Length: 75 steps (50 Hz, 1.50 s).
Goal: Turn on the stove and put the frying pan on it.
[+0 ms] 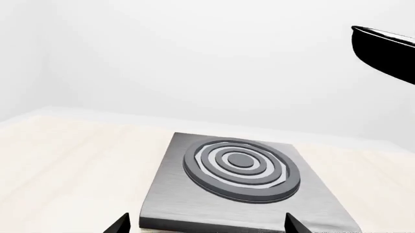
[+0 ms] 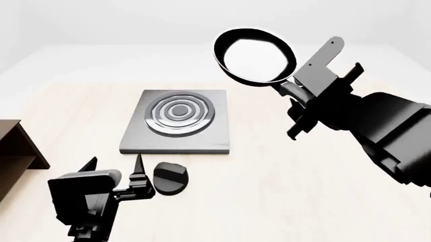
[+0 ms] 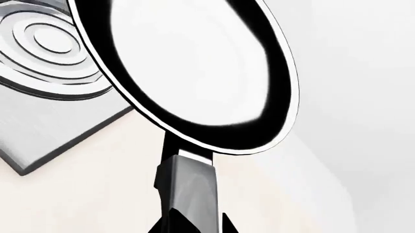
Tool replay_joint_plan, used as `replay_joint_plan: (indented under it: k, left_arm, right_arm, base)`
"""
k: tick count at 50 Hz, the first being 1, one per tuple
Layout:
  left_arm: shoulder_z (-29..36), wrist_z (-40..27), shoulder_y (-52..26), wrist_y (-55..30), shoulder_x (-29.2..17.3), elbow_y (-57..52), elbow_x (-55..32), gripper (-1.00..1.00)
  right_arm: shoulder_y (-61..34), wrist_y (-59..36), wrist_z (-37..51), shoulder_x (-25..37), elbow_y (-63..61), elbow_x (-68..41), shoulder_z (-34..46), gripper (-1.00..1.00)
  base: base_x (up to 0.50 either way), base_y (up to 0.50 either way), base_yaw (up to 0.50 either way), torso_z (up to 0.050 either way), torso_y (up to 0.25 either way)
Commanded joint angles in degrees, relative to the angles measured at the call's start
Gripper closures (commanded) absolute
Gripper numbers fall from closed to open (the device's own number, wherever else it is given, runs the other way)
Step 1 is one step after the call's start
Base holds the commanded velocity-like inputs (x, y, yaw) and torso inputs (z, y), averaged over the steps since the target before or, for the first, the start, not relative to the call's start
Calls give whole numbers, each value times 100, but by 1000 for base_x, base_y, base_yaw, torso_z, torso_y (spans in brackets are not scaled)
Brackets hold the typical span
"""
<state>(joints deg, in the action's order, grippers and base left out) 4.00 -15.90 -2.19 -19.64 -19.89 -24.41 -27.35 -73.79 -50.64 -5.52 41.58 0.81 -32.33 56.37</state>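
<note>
The stove (image 2: 178, 126) is a flat grey slab with concentric burner rings on the pale table; it also shows in the left wrist view (image 1: 240, 187) and the right wrist view (image 3: 45, 73). Its round black knob (image 2: 170, 179) lies on the table just in front of it. My left gripper (image 2: 113, 167) is open and empty, beside the knob and short of the stove's near edge. My right gripper (image 3: 194, 225) is shut on the frying pan's handle (image 3: 191, 184). The frying pan (image 2: 256, 56) hangs in the air, tilted, above and right of the stove, its pale inside (image 3: 194, 63) showing.
A brown wooden shelf (image 2: 17, 151) stands at the left edge of the head view. The pale wooden table (image 2: 269, 171) stretches right of the stove under my right arm (image 2: 377, 126). A white wall lies behind.
</note>
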Motion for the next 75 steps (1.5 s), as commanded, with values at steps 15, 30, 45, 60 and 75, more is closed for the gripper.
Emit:
replay_joint_plan:
  k: [15, 30, 45, 60, 75]
  left_arm:
    - [31, -38, 32, 53, -22, -18, -25, -100]
    - [-2, 47, 66, 180, -45, -56, -135, -100]
    - [-29, 158, 104, 260, -64, -78, -301, -100]
    - [-87, 232, 191, 410, -54, -71, -422, -100]
    - [-55, 314, 284, 669, -43, -75, -342, -100]
  right_arm:
    - [-327, 551, 409, -1184, 1129, 638, -307, 100]
    - [-390, 692, 504, -1819, 1624, 787, -157, 100]
    - [-432, 1005, 546, -2429, 2162, 946, -15, 100]
    - [-472, 1370, 661, -3013, 2819, 1042, -14, 100]
    - [-382, 1729, 861, -3527, 3304, 1185, 76, 100]
  base:
    - [0, 0, 0, 1, 2]
    - [0, 0, 0, 0, 1]
    - [0, 0, 0, 1, 2]
    - [0, 0, 0, 1, 1]
    - [0, 0, 0, 0, -81]
